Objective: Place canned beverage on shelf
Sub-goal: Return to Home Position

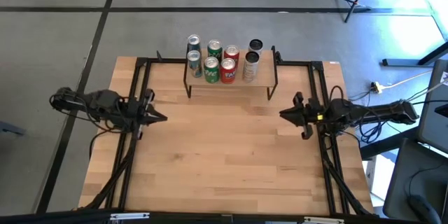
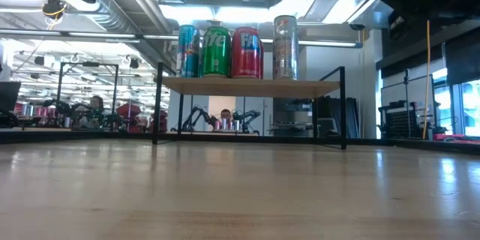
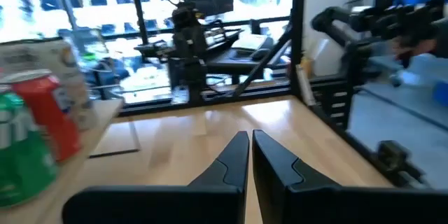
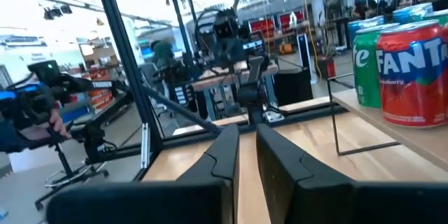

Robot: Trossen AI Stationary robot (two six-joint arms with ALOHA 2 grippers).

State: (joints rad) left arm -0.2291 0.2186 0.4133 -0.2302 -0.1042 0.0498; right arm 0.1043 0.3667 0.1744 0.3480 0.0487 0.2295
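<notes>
Two hands sit clear of the work: in the high view the left hand (image 1: 161, 117) is at the left edge of the counter (image 1: 224, 161) and the right hand (image 1: 283, 114) at the right edge, each with its fingers drawn together and gripping nothing. The shelf (image 2: 251, 86) stands at the upper centre of that view. In the low view its front row reads, left to right, blue can (image 2: 187, 51), green can (image 2: 216, 51), red can (image 2: 247, 52) and tall pale can (image 2: 285, 47). From above, a second row shows behind them. The placing looks done, so what remains is the retreat. Draw each arm back towards its own side and towards the bottom of the high view, never inward towards the shelf. Move slowly and leave the fingers together so nothing snags. The cans are thin-walled metal cylinders with glossy printed skins and stand close together, so they are probably light enough that one nudge would topple several. The shelf is a pale wood plank on thin black metal legs, and I judge a bump would shake it. The counter is light wood laid in strips, smooth and slightly shiny.
</notes>
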